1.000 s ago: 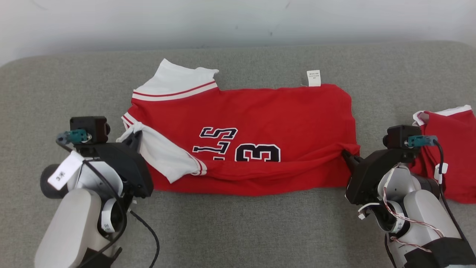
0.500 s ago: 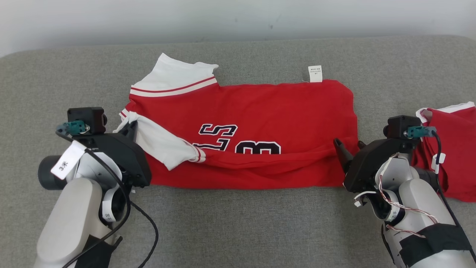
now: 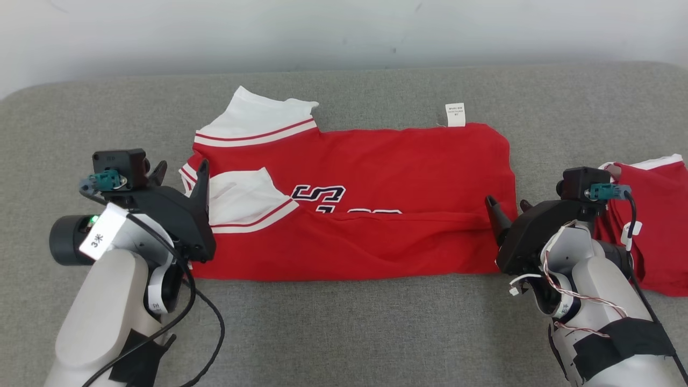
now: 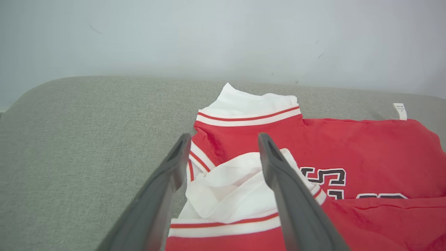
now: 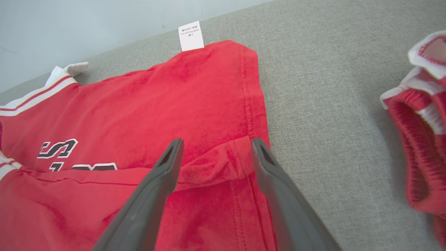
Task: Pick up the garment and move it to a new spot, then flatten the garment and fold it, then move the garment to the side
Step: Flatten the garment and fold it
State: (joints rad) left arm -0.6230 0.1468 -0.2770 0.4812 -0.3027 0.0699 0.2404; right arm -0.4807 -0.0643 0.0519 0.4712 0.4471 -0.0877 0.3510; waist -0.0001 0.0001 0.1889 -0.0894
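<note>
the red short-sleeved jersey (image 3: 376, 172) with white, red-striped sleeves lies flat across the middle of the grey fabric pad (image 3: 344, 333), stretched from 9 to 3 o'clock. its near edge is folded up over the black-and-white lettering (image 3: 317, 193), hiding the lower half. a white care label (image 3: 454, 114) sticks out at 1 o'clock. my left gripper (image 3: 181, 167) stands spread over the sleeve at 9 o'clock, my right gripper (image 3: 506, 203) spread astride the hem at 3 o'clock.

Garment (image 3: 376, 177) ctr of surface (image 3: 344, 333) — 2nd garment (image 3: 656, 215) R.
</note>
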